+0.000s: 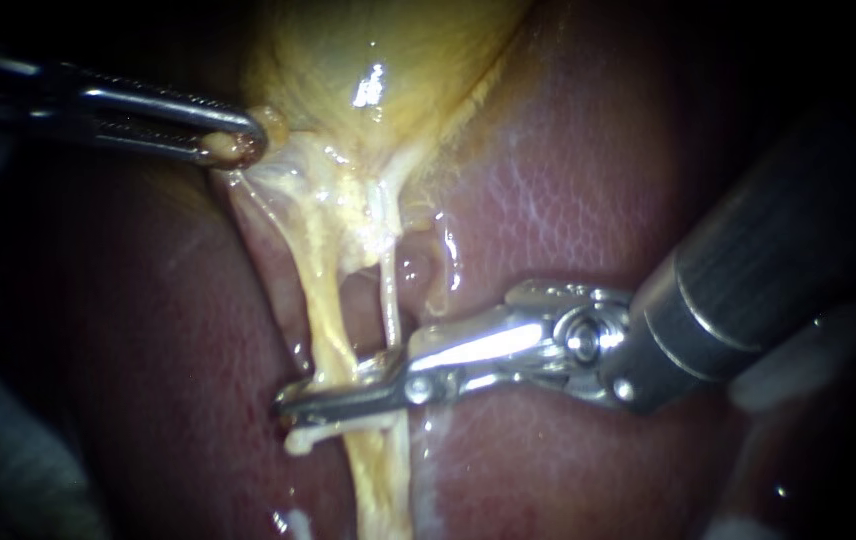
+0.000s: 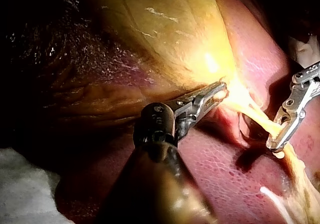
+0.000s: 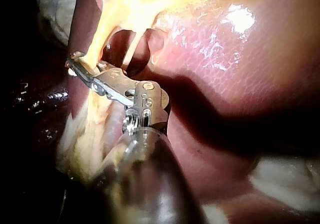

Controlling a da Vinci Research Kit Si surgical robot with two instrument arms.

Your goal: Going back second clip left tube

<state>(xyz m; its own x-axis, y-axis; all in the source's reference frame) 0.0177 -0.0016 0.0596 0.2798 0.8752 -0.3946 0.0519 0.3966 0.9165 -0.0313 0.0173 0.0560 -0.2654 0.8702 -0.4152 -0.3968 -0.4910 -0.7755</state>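
The yellow gallbladder (image 1: 378, 60) hangs over the dark red liver (image 1: 568, 200). My left instrument (image 1: 243, 145) comes in from the upper left, its jaws shut on tissue at the gallbladder's neck, as the left wrist view (image 2: 217, 91) also shows. Two strands run down from the neck: the thick yellow left tube (image 1: 323, 320) and a thin pale right tube (image 1: 389, 300). My right instrument (image 1: 293, 405) reaches across from the right, jaws closed around the left tube low down (image 3: 75, 66). A pale stub (image 1: 298, 440) sticks out just under the jaws; whether it is a clip I cannot tell.
The liver surface (image 2: 225, 169) lies under both instruments. White gauze (image 2: 25, 184) sits beside the left instrument's shaft, and more gauze (image 3: 285, 179) lies beside the right instrument. The right instrument's thick dark shaft (image 1: 778, 230) fills the endoscope view's right side.
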